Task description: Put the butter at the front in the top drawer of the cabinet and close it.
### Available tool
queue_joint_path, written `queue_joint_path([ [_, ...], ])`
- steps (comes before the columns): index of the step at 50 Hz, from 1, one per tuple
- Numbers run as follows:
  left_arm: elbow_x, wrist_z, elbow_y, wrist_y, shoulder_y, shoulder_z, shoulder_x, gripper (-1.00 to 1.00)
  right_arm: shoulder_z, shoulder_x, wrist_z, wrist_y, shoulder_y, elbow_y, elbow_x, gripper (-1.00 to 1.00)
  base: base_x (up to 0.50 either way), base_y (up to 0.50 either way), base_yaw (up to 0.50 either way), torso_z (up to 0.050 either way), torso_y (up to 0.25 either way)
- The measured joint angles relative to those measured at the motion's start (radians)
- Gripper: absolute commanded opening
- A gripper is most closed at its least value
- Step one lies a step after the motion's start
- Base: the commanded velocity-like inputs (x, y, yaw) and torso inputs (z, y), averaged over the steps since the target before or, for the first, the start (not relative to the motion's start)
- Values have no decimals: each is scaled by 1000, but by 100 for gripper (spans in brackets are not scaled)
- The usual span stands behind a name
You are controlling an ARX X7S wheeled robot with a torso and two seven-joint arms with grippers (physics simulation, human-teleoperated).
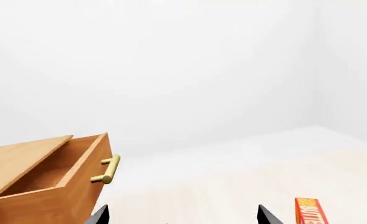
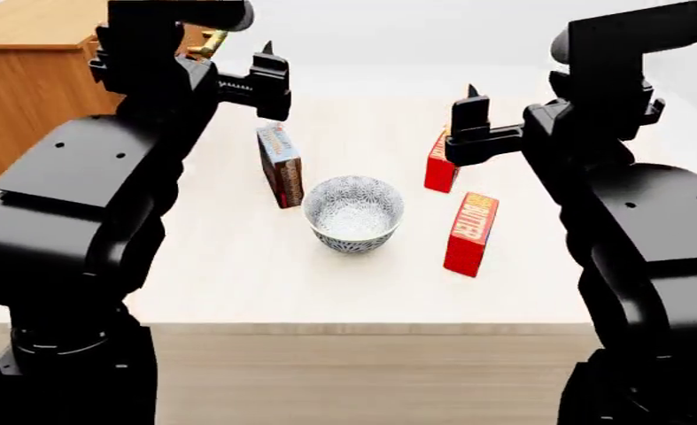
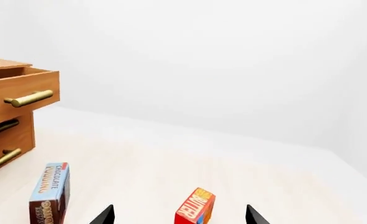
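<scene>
Two red butter cartons stand on the table. The butter at the front (image 2: 471,233) is right of the bowl, and the other carton (image 2: 440,166) is farther back. The cabinet (image 2: 29,88) is at the far left, with its top drawer (image 1: 52,172) pulled open and nothing showing inside. My left gripper (image 2: 262,84) hangs open above the table near the drawer's brass handle (image 2: 212,40). My right gripper (image 2: 472,119) is open and raised over the farther carton. One butter carton (image 3: 196,206) shows ahead between the right fingertips, not touching them.
A blue-and-brown chocolate pudding box (image 2: 280,166) stands left of a patterned bowl (image 2: 353,212) at the table's middle. The lower drawers (image 3: 0,140) are shut. A butter carton (image 1: 310,212) shows at the edge of the left wrist view.
</scene>
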Motion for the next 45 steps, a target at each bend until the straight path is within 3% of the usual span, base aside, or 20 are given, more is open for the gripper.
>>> queue_joint_path([
  [8,-1,15,-77,-9,-110,26,-7,100,19,-4,-21,51,111,44,20,100,20,0,0,0,0],
  [16,-8,17,-106,-12,-156,29,-7,100,58,-21,-36,69,150,35,43,100,492,0,0,0,0],
  [45,-48,1,-66,-24,-135,14,-1,100,111,-49,-42,105,147,-27,92,100,500,0,0,0,1],
])
